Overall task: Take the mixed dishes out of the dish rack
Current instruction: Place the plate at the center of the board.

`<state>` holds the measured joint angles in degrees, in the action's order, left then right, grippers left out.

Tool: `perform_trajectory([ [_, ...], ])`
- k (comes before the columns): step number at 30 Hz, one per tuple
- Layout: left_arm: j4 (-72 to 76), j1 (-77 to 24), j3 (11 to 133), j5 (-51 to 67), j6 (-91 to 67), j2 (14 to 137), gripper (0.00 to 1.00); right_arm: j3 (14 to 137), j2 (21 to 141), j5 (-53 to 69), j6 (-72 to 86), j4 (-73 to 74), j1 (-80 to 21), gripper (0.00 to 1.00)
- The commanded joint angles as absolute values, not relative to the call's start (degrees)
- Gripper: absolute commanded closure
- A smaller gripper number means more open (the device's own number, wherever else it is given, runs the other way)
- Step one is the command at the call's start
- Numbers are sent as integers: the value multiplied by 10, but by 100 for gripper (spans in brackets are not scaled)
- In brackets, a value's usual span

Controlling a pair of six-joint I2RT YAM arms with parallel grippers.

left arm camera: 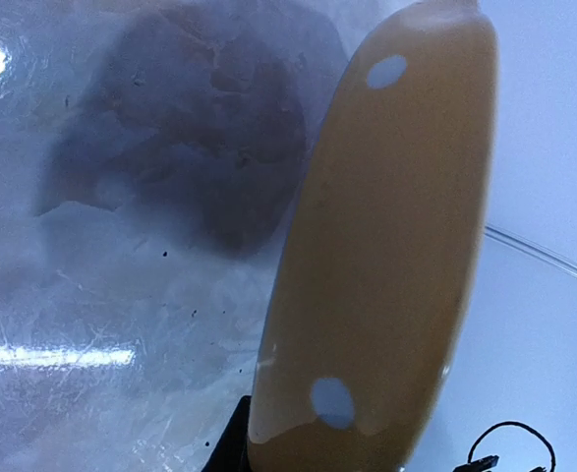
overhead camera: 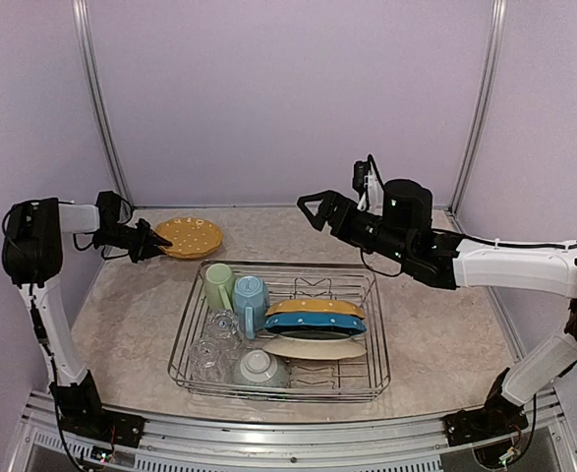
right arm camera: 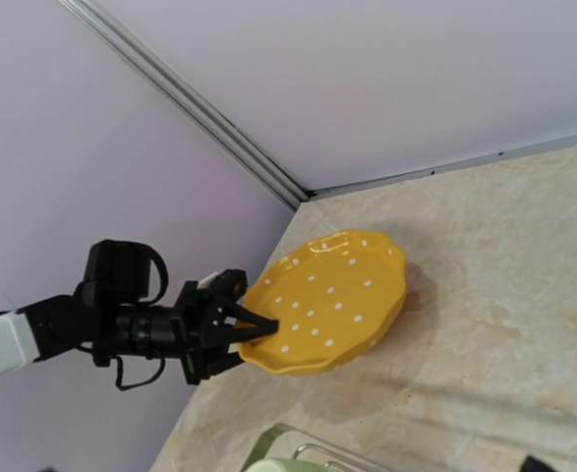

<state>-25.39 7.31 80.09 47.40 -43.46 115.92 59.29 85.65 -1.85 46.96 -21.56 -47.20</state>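
Left gripper [right arm camera: 257, 330]: clamped on the near rim of a yellow plate [right arm camera: 332, 300], one finger over the rim and one under. The plate is out of the rack [overhead camera: 319, 378], at the back-left corner of the table [overhead camera: 445, 324], tilted and low over the surface. The left wrist view shows its dotted underside with a shadow on the table below. I cannot tell whether its far edge touches down.

Right gripper [overhead camera: 313, 209]: jaws apart, nothing between them. It hangs above the back edge of the rack, well apart from any dish.

In the rack:
- green mug [overhead camera: 217, 285] and blue mug [overhead camera: 251, 293], side by side at the back left
- glasses [overhead camera: 225, 324], two as far as I can see, in front of the mugs
- bowl [overhead camera: 260, 369], upside down at the front
- second yellow plate [overhead camera: 315, 307], blue plate [overhead camera: 315, 324] and cream plate [overhead camera: 315, 346], leaning close together on the right side

Progress: early. One plate is nearly delivered but not released, and no other dish sits on the table. Everything listed above is left to do. The likely step in hand is setting this plate flat and letting go. The right arm looks placed to take a plate or a mug from the rack.
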Motion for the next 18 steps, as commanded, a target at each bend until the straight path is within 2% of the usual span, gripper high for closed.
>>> perform_trajectory([
  [1, -226, 75, 840, 510, -405, 1175, 100, 594, 845, -23, 459, -202, -469, 1],
  [8, -241, 78, 846, 504, -399, 1201, 99, 582, 838, -20, 454, -200, -469, 1],
  [13, -266, 79, 855, 481, -389, 1208, 89, 577, 832, -27, 446, -190, -470, 2],
  [18, -299, 83, 864, 443, -382, 1209, 66, 576, 828, -31, 440, -178, -469, 1],
])
